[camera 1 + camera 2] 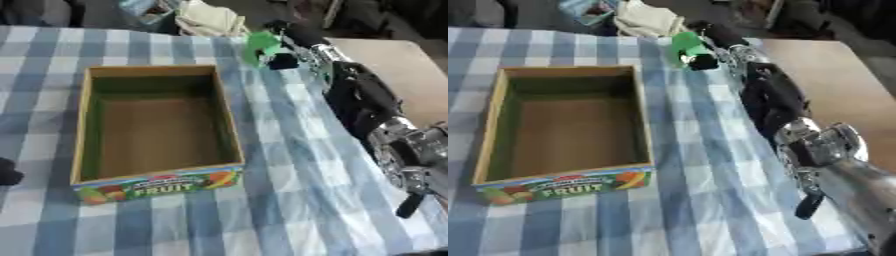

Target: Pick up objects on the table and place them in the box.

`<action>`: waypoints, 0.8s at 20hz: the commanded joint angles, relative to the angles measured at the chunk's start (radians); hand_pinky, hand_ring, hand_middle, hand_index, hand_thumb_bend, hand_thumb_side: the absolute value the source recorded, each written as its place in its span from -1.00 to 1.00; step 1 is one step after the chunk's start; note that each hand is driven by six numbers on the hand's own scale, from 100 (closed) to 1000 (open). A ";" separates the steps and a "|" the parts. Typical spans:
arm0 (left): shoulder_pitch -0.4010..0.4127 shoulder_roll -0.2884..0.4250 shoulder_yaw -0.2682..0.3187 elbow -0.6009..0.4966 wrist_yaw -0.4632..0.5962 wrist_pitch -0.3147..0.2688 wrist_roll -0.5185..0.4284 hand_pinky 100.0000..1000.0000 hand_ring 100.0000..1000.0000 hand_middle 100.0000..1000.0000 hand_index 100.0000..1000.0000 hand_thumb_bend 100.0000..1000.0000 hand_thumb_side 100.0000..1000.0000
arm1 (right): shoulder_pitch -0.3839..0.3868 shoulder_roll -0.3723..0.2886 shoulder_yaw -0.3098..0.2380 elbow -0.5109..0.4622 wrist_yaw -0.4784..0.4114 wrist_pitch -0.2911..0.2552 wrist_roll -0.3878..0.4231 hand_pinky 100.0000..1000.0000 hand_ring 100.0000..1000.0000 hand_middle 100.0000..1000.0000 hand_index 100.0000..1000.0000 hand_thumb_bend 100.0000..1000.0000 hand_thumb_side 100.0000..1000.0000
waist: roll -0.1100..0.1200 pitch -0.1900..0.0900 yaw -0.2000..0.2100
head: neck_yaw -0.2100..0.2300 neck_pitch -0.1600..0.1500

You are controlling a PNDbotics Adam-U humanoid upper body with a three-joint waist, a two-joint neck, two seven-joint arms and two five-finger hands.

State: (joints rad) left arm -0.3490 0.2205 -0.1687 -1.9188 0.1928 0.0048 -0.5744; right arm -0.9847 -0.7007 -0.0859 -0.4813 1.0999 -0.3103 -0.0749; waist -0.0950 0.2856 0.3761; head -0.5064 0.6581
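Note:
An open cardboard fruit box point(80, 130) stands on the blue-and-white checked cloth, its inside showing nothing but its brown floor. My right arm reaches from the lower right up to the far side of the table. There my right hand point(709, 56) has dark fingers curled around a green object point(683, 43), just past the box's far right corner and apart from it. I cannot make out what the green object is. A dark shape at the left edge, level with the box's front, looks like part of my left hand point(6, 173).
A pale bundle of cloth point(210, 20) and a small container point(588, 9) lie beyond the table's far edge. A bare brown tabletop point(833, 80) adjoins on the right. Checked cloth point(262, 200) stretches in front of and right of the box.

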 commanded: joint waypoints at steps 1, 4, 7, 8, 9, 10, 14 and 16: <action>-0.007 0.005 0.001 -0.021 0.001 -0.005 -0.001 0.57 0.42 0.35 0.69 -1.00 0.43 | -0.014 -0.028 0.000 0.000 0.015 0.026 0.002 0.22 0.25 0.85 1.00 -0.80 0.54 | 0.007 -0.014 0.000 | -0.008 -0.011; -0.008 0.004 0.001 -0.021 0.000 -0.005 -0.002 0.57 0.42 0.35 0.69 -1.00 0.43 | -0.015 -0.026 -0.001 0.001 0.022 0.040 0.004 0.31 0.36 0.74 1.00 -0.80 0.53 | 0.008 -0.010 0.000 | -0.010 -0.012; -0.008 0.004 0.001 -0.022 -0.001 -0.005 -0.003 0.57 0.42 0.35 0.69 -1.00 0.44 | -0.013 -0.026 -0.001 -0.002 0.028 0.046 -0.001 0.42 0.47 0.57 1.00 -0.79 0.43 | 0.008 -0.008 0.000 | -0.012 -0.013; -0.008 0.003 0.001 -0.021 -0.002 -0.005 -0.003 0.57 0.42 0.35 0.69 -1.00 0.44 | -0.012 -0.026 -0.001 -0.003 0.030 0.048 -0.006 0.42 0.47 0.50 1.00 -0.79 0.39 | 0.008 -0.007 0.000 | -0.012 -0.013; -0.008 0.003 0.001 -0.021 -0.002 -0.005 -0.003 0.57 0.42 0.35 0.69 -1.00 0.44 | -0.011 -0.026 0.000 -0.004 0.033 0.049 -0.011 0.40 0.45 0.36 1.00 -0.79 0.27 | 0.008 -0.006 0.000 | -0.013 -0.013; -0.008 0.003 0.001 -0.021 -0.003 -0.005 -0.003 0.57 0.42 0.35 0.69 -1.00 0.44 | -0.011 -0.025 0.000 -0.006 0.036 0.051 -0.018 0.39 0.44 0.26 1.00 -0.79 0.16 | 0.008 -0.006 0.000 | -0.013 -0.013; -0.008 0.002 0.002 -0.020 -0.004 -0.005 -0.004 0.57 0.42 0.35 0.69 -1.00 0.44 | -0.010 -0.023 -0.002 -0.016 0.049 0.058 -0.064 0.32 0.36 -0.17 1.00 -0.85 -0.43 | 0.008 -0.005 -0.002 | -0.015 -0.012; -0.007 0.001 0.002 -0.020 -0.004 -0.005 -0.004 0.57 0.42 0.35 0.69 -1.00 0.44 | -0.011 -0.022 -0.003 -0.020 0.049 0.057 -0.085 0.31 0.33 -0.25 1.00 -0.87 -0.57 | 0.008 -0.007 -0.003 | -0.016 -0.011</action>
State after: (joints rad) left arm -0.3490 0.2199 -0.1687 -1.9188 0.1921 0.0036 -0.5753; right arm -0.9856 -0.7001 -0.0860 -0.4888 1.1349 -0.2564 -0.1465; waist -0.0937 0.2949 0.3755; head -0.5173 0.6575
